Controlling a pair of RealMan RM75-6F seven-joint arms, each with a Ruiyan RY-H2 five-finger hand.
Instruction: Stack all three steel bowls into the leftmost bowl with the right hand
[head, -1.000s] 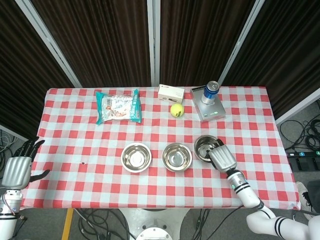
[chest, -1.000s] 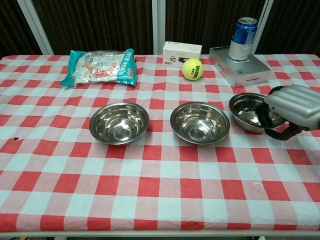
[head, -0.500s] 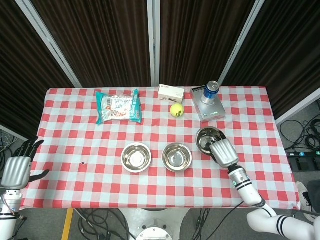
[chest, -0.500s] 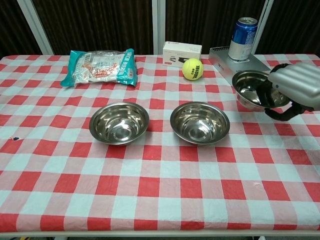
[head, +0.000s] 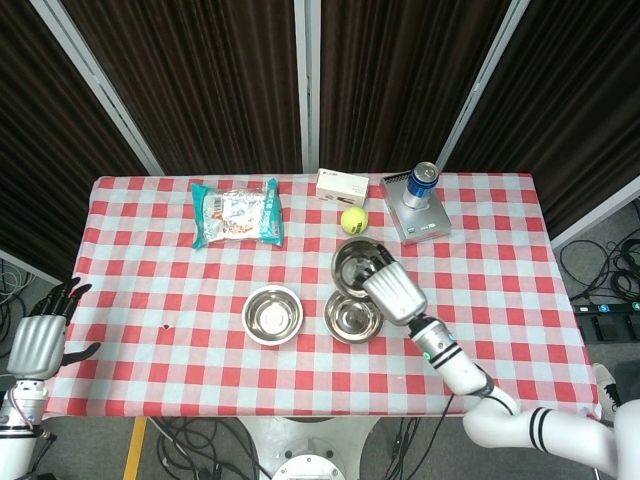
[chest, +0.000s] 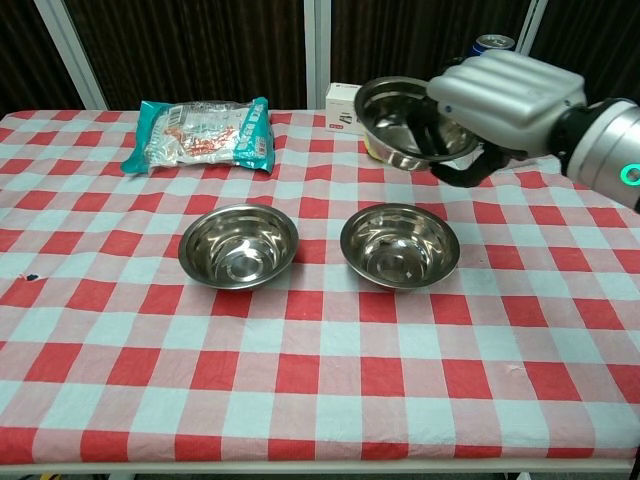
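My right hand (head: 393, 288) (chest: 505, 99) grips the rim of a steel bowl (head: 354, 263) (chest: 398, 122), which hangs tilted in the air above and slightly behind the middle bowl (head: 347, 318) (chest: 399, 246). The leftmost bowl (head: 272, 313) (chest: 238, 245) sits upright on the checked cloth, a short gap left of the middle one. Both resting bowls have nothing in them. My left hand (head: 42, 335) hangs off the table's left edge, fingers spread, holding nothing.
At the back lie a snack bag (head: 237, 213) (chest: 203, 135), a white box (head: 342, 186) (chest: 344, 107), a tennis ball (head: 353, 220) and a blue can (head: 422, 185) (chest: 489, 43) on a grey metal box (head: 416, 217). The held bowl hides the ball in the chest view.
My right hand has lifted the rightmost bowl off the cloth and carried it up and to the left, from the right side to above the middle bowl. The left hand stayed put.
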